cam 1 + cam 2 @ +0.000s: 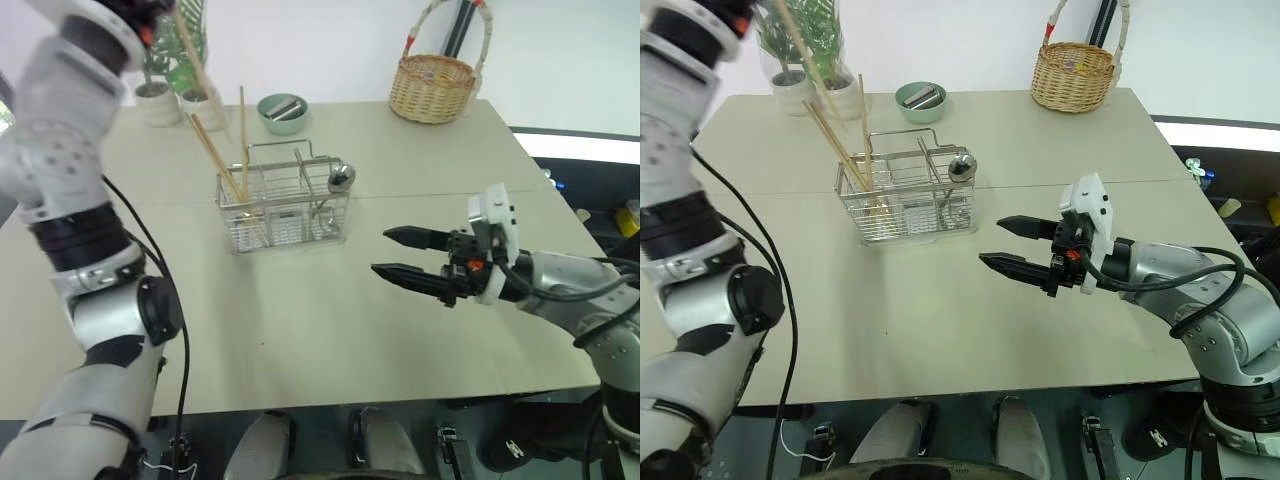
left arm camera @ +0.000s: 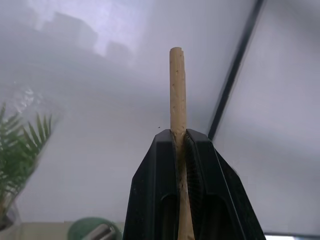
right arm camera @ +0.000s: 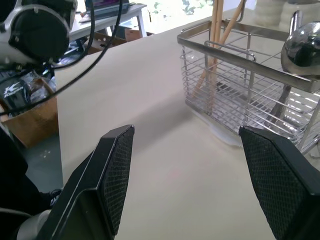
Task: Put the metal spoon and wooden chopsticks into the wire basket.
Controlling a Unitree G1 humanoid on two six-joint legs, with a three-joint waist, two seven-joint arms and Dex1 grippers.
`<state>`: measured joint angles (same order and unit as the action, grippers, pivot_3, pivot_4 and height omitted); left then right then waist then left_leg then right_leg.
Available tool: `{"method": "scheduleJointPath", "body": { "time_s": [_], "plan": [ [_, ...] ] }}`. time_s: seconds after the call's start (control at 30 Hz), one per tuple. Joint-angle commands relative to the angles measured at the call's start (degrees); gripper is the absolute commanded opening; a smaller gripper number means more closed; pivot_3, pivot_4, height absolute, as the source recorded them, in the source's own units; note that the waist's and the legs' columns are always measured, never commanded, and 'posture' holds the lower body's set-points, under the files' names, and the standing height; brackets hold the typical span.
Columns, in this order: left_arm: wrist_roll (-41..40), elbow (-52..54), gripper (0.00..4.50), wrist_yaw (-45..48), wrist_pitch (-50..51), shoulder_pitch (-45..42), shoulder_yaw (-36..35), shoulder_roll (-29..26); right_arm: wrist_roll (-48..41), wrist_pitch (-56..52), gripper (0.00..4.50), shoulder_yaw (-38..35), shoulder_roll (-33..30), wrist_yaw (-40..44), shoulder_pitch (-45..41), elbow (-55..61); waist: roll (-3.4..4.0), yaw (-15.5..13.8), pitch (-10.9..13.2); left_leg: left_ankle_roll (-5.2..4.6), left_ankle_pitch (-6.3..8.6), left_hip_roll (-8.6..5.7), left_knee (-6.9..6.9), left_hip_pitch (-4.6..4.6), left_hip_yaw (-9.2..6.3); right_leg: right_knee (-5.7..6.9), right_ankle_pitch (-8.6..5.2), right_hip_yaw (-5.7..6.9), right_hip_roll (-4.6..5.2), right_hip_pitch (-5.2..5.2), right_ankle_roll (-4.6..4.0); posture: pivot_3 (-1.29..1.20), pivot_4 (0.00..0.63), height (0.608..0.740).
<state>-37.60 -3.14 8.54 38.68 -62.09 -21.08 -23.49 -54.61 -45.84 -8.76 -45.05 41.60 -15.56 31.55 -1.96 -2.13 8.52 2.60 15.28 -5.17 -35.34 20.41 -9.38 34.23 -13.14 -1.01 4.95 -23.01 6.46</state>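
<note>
A: Where are the wooden chopsticks (image 1: 225, 160)?
B: Several stand leaning in the left compartment of the wire basket (image 1: 284, 209), tops well above its rim. One more chopstick (image 2: 177, 95) is clamped between the fingers of the left end effector (image 2: 179, 140), raised high above the surface (image 1: 330, 310) near the potted plants (image 1: 170, 75).
A: And the metal spoon (image 1: 338, 183)?
B: Upright in the basket's right side, bowl up, poking above the wire.
A: The right end effector (image 1: 405, 254)?
B: Its fingers are spread apart with nothing between them, level over the surface, pointing toward the basket but apart from it.
A: Anything behind?
B: A green bowl (image 1: 283, 112) and a wicker basket (image 1: 436, 84) near the far edge.
</note>
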Motion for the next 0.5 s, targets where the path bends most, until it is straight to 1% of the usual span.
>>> {"method": "scheduleJointPath", "body": {
  "time_s": [0.03, 0.2, 0.4, 0.5],
  "plan": [
    [4.7, 1.7, 0.07, 3.1, -5.3, 2.2, 5.2, 0.6, -0.6, 0.7, 3.45, -1.8, 0.6, -1.4, 0.7, 2.6, 0.0, 0.0, 0.0, 0.02, -0.01, 0.0, 0.0, 0.03, 0.0, -0.01, 0.0, -0.01, 0.0, -0.03, 0.0, 0.0, 0.15, 0.733],
    [10.1, 1.9, 0.07, 4.8, -10.5, 6.1, 10.5, 2.7, -1.1, 0.6, 3.45, -2.7, 0.5, -2.7, 1.5, 3.1, 0.0, -0.1, 0.0, 0.0, 0.0, 0.0, 0.01, 0.08, 0.0, -0.04, 0.0, -0.03, 0.02, -0.06, -0.01, 0.0, 0.15, 0.733],
    [14.9, 2.8, 0.07, 5.1, -14.7, 11.4, 14.0, 5.4, -1.3, 0.6, 3.45, -3.5, 0.3, -3.2, 1.7, 2.8, 0.0, -0.1, 0.0, -0.02, 0.01, 0.0, 0.01, 0.06, 0.01, -0.06, 0.0, -0.03, 0.02, -0.02, -0.01, 0.0, 0.15, 0.733],
    [15.7, 3.3, 1.2, 4.6, -15.3, 13.4, 14.0, 6.7, -1.6, 0.5, 3.45, -3.9, 0.1, -3.1, 1.6, 2.6, 0.0, -0.1, 0.0, -0.03, 0.01, 0.0, 0.01, 0.08, 0.0, -0.07, 0.0, -0.02, 0.02, -0.03, -0.01, 0.0, 0.15, 0.733]
  ]
}}
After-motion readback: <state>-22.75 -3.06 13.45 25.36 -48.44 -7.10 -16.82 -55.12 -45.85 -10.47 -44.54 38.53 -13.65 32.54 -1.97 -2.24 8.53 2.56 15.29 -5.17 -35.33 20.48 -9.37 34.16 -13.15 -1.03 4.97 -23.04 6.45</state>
